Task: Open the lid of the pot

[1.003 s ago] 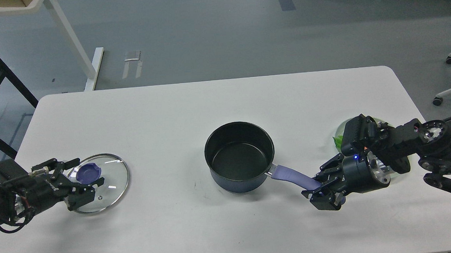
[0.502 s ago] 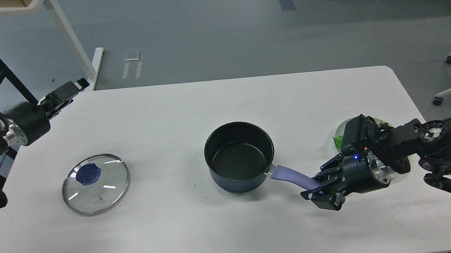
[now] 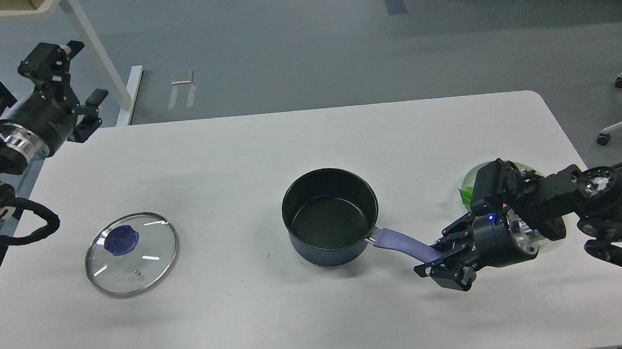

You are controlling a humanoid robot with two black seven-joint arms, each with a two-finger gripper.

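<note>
In the head view, the glass lid (image 3: 132,254) lies flat on the white table (image 3: 298,137), at the near left, with its blue knob (image 3: 122,242) facing up. It is well apart from the pot (image 3: 330,215), which stands open in the middle of the table, and its dark inside looks empty. So I judge that the main step, taking the lid off, is already done, and the step in hand is the retreat of my arms.

My left gripper (image 3: 70,81) is raised at the far left, above the table corner, with its fingers spread and nothing between them. It is well apart from the lid.

My right gripper (image 3: 446,266) is at the near right, clenched around the end of the blue pot handle (image 3: 404,242). The fingertips are dark and partly overlap, so I believe they hold the handle, but the exact contact is not clear to me. Behind this arm, a green plate (image 3: 471,183) is partly hidden.

The next move, as I judge, calls for my right gripper to release the handle slowly and draw back to the right, without pulling the pot along.
</note>
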